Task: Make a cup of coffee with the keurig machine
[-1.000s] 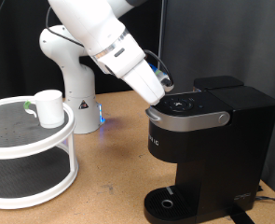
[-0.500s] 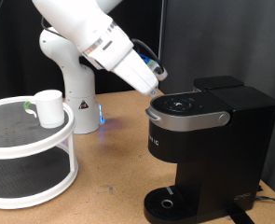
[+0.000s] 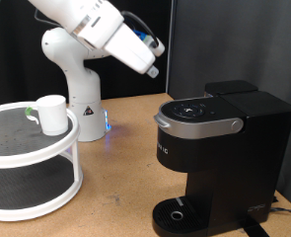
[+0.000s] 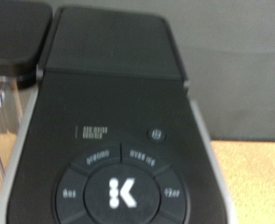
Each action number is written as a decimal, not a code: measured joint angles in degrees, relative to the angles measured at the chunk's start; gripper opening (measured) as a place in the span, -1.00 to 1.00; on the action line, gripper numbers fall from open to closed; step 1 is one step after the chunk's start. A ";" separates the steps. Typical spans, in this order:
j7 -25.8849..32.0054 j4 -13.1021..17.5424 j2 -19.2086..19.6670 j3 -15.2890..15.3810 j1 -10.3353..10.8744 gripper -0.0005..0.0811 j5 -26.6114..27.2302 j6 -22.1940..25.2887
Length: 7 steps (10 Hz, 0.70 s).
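Wrist view: keurig machine [image 4: 118, 140] cropped at the left and bottom edges, its panel lettering above the gripper-facing button ring too blurred to read, no gripper fingers showing; exterior view: gripper [image 3: 153, 71] fingertips too small to resolve, machine base [image 3: 199, 219] cut by the bottom edge.

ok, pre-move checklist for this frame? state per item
1. Large black boxy coffee machine lid down: ok, top looks shut.
2. Round drip base has a cup under the brew head: not ok, nothing stands there.
3. Small white cylindrical mug location: on the top tier of the white round two-tier rack, upright: ok.
4. Gripper clear of machine: ok, raised above and toward the exterior view's left of it.
5. Gripper load: cannot tell; nothing shows between the fingers.
6. Control panel in wrist view: ok, blurred.
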<state>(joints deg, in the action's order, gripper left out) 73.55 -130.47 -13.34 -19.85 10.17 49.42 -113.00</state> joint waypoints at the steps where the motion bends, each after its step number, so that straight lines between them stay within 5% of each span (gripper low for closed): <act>1: -0.73 0.87 -0.58 -0.53 0.00 -0.99 -0.04 2.35; 4: -1.15 1.48 -0.42 -1.10 -0.01 -0.99 -0.68 4.24; 7: -9.11 -0.19 -0.70 -1.16 -0.26 -0.99 0.11 1.82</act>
<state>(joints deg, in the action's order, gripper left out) 64.44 -130.66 -14.04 -21.00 9.90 49.53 -111.18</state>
